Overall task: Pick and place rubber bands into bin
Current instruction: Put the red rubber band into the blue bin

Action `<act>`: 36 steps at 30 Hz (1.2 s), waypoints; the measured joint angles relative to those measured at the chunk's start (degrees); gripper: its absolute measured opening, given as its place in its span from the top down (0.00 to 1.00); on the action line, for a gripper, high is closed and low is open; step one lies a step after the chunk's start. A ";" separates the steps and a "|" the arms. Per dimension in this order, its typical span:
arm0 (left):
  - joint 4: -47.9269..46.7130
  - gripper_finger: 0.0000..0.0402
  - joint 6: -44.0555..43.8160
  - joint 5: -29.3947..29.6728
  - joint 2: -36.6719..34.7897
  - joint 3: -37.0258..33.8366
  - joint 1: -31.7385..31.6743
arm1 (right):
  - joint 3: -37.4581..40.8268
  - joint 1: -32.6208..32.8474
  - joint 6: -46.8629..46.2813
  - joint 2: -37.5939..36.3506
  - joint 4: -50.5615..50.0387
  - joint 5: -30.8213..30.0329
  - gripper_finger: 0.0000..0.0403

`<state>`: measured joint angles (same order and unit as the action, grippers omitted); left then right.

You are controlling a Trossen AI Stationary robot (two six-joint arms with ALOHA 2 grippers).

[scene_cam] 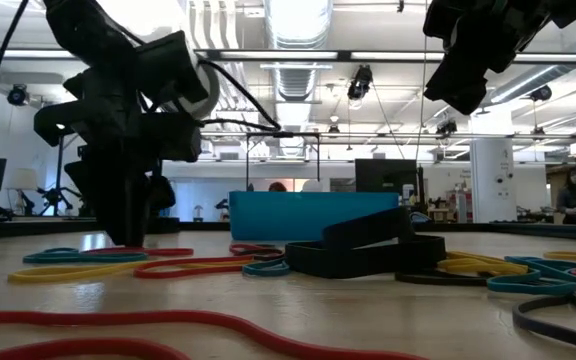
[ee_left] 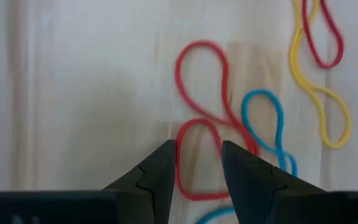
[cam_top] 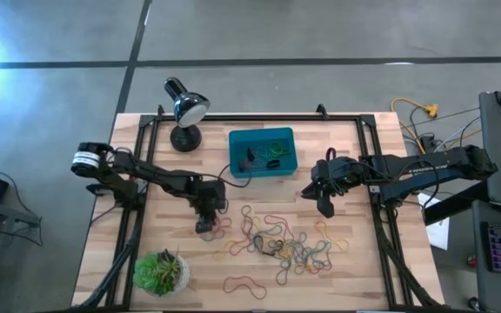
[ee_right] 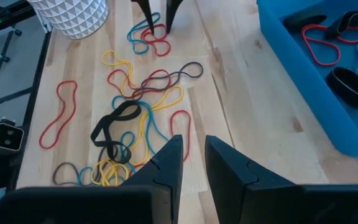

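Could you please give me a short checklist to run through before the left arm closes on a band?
1. Left gripper open: ok, a clear gap shows between its fingers.
2. Band lined up: ok, the twisted red rubber band has one loop lying in that gap.
3. Gripper low enough: ok, its tips look to be at the table in the low view.
4. Neighbour clear: not ok, a blue band crosses the red one.
5. Bin has room: ok, only a few bands inside.
6. Right gripper out of the way: ok, raised beside the bin, empty.
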<state>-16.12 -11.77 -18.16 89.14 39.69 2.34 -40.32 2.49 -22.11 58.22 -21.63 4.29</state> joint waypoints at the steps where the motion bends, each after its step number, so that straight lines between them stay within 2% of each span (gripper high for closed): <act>1: 0.81 0.71 0.02 0.10 0.07 0.06 0.26 | 0.00 -0.01 0.00 0.00 -0.01 0.00 0.85; 19: 6.13 0.71 1.82 1.73 0.27 0.02 1.57 | 0.00 -0.01 0.01 0.00 -0.02 0.02 0.86; 25: 7.04 0.71 3.76 3.08 3.97 0.30 2.92 | 0.00 -0.01 -0.25 -0.02 -0.04 0.04 0.86; 29: 6.87 0.71 3.51 6.48 6.27 0.28 4.27 | 0.00 0.01 -0.42 -0.02 -0.11 0.07 0.85; 32: 6.57 0.74 3.33 9.72 7.04 0.26 5.14 | 0.00 0.01 -0.44 -0.02 -0.13 0.07 0.86; 36: 6.33 0.85 3.26 12.75 7.44 0.26 5.61 | 0.00 0.01 -0.44 -0.02 -0.17 0.07 0.85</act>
<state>-9.79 -8.51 -5.41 96.57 39.94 7.94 -40.32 2.50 -22.55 58.19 -21.80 4.36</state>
